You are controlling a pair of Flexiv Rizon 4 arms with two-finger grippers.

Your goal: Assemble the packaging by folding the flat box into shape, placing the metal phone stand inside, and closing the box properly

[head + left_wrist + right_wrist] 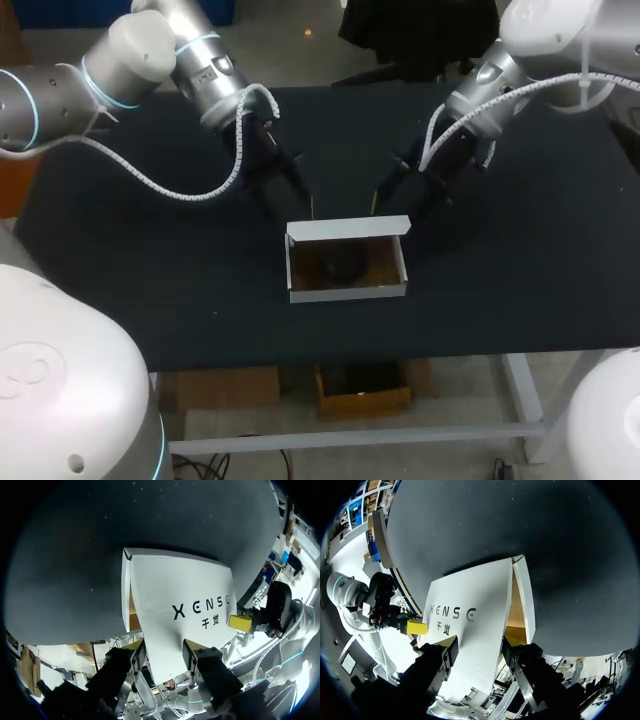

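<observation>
The white box stands on the dark table, its printed lid raised and running down between the spread fingers of the right gripper. Beside the lid shows a brown interior, its contents too dim to tell. The left gripper sits just beside the lid's other edge.

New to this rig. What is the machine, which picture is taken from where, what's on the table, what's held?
A robot's left arm and right arm work at a black table. The head view looks down from above; each round picture comes from a wrist camera. On the table stands a white box, its lid upright, with a dark object inside, probably the phone stand. The left hand and right hand are open, close behind the lid, pointing at its printed outer face. Nothing is held.
</observation>
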